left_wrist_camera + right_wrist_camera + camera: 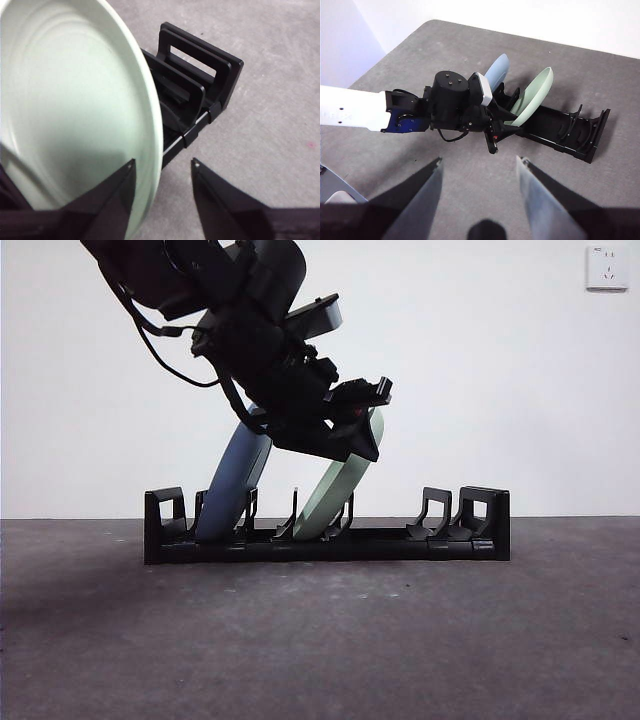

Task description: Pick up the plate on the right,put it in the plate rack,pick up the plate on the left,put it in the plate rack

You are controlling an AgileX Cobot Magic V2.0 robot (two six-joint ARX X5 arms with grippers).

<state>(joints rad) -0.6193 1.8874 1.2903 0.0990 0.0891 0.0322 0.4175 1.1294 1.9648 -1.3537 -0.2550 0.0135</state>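
2 plates, blue plate (pixel 232 485) and green plate (pixel 340 490), lean in 1 plate rack (pixel 480 530).

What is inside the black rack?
Two plates lean in the plate rack: a blue plate and a green plate. The left end effector covers the green plate's top edge; the other slots look bare.

low level front view, wrist views overhead (one close) — all share plate rack (pixel 330 540)

Two plates (pixel 335 495) lean in the plate rack (pixel 400 540) (left half).
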